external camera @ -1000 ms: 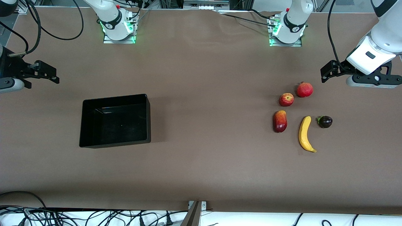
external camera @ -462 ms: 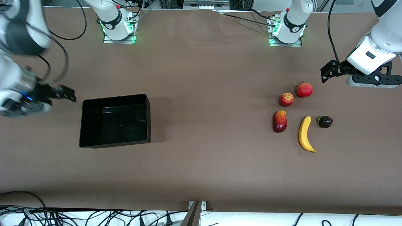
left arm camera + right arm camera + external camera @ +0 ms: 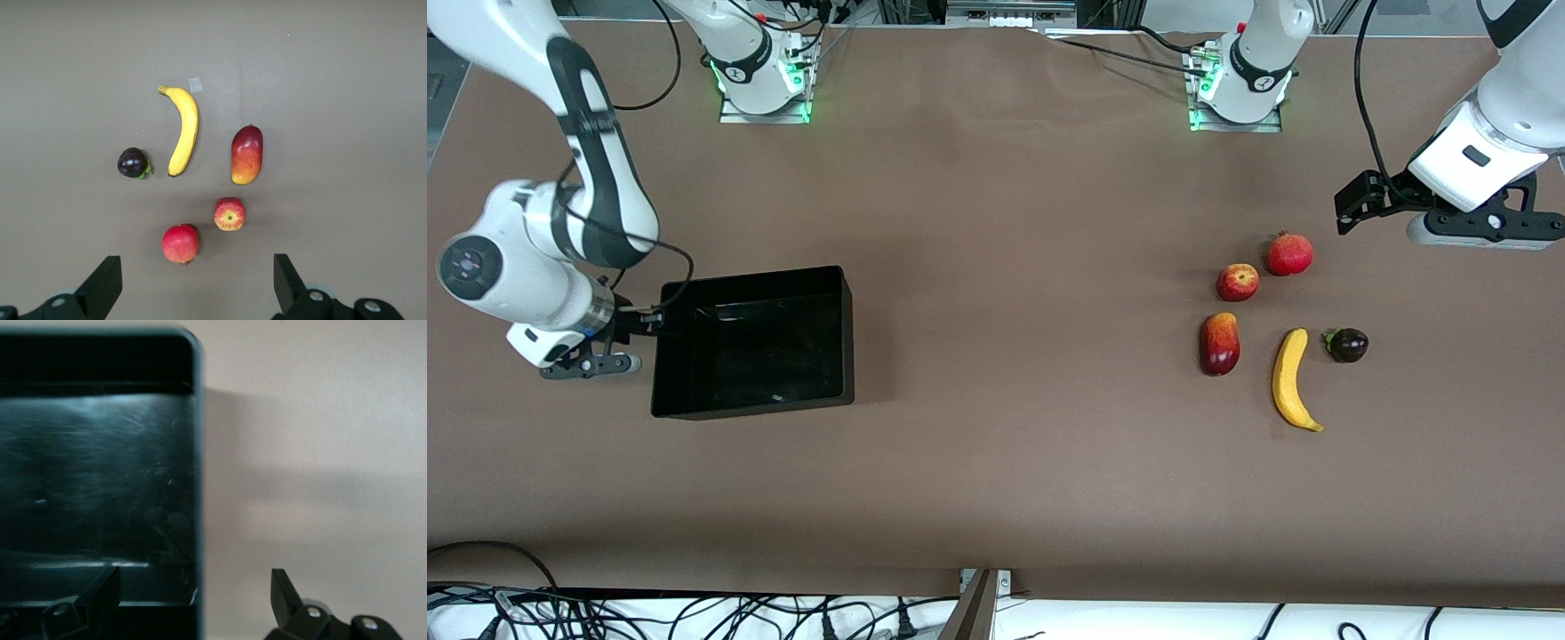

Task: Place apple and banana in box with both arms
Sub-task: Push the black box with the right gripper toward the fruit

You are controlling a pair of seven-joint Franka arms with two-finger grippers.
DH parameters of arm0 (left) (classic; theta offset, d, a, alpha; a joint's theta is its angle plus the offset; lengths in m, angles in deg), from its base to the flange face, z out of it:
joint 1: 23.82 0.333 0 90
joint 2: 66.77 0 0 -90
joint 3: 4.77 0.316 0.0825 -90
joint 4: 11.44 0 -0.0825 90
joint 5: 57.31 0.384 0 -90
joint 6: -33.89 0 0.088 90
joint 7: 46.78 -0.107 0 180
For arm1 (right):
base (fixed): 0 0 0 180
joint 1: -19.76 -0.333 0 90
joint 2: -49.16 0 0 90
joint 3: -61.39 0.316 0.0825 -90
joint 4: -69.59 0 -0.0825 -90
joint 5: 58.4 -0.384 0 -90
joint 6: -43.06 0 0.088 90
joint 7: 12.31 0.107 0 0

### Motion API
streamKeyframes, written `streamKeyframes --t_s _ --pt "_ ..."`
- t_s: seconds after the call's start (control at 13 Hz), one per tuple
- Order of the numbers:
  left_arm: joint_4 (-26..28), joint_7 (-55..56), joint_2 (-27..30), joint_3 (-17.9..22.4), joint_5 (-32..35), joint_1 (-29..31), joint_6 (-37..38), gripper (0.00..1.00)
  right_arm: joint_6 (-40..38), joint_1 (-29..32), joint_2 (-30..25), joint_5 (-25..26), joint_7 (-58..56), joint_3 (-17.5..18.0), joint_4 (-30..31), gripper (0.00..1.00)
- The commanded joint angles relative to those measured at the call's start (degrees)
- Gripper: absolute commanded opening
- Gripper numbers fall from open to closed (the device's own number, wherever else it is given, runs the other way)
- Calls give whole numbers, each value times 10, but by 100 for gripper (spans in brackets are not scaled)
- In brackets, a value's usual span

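The apple (image 3: 1238, 282) lies toward the left arm's end of the table, and the banana (image 3: 1290, 380) lies nearer the front camera. Both show in the left wrist view, apple (image 3: 229, 213) and banana (image 3: 183, 130). My left gripper (image 3: 1347, 212) hangs open and empty in the air beside the fruit group, also seen in its own wrist view (image 3: 195, 287). The empty black box (image 3: 847, 338) stands toward the right arm's end. My right gripper (image 3: 645, 322) is open at the box's end wall (image 3: 197, 453), with one finger (image 3: 100, 593) over the inside and the other outside.
A plain red round fruit with a crown tip (image 3: 1289, 254) sits beside the apple. An elongated red-yellow fruit (image 3: 1220, 343) and a small dark purple fruit (image 3: 1347, 345) flank the banana. Both arm bases (image 3: 760, 71) stand at the table's back edge.
My right arm has swung in from the table's end and come down, bringing its gripper to the box's end wall. The left arm and the fruits have not moved.
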Motion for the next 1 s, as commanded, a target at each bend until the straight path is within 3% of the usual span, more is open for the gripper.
streamKeyframes --t_s 0.0,0.08,0.15,0.23,0.62,0.77,0.92 --pt "-13 -11 -4 0 -3 0 13 100 36 18 13 0 -10 4 30 78" --pt "-13 -11 -4 0 -3 0 12 100 33 18 16 -4 -10 4 30 53" --pt "-13 -11 -4 0 -3 0 12 100 29 18 16 -4 -12 4 29 21" --pt "-13 -11 -4 0 -3 0 12 100 20 18 14 -4 -11 4 27 0" --pt "-13 -11 -4 0 -3 0 12 100 -36 15 -5 -2 -46 26 3 0" --pt "-13 -11 -5 0 -3 0 10 100 -82 8 -10 -4 -48 60 -50 0" --pt "-13 -11 -4 1 -3 0 10 100 -123 -39 -8 -12 -27 67 -99 0"
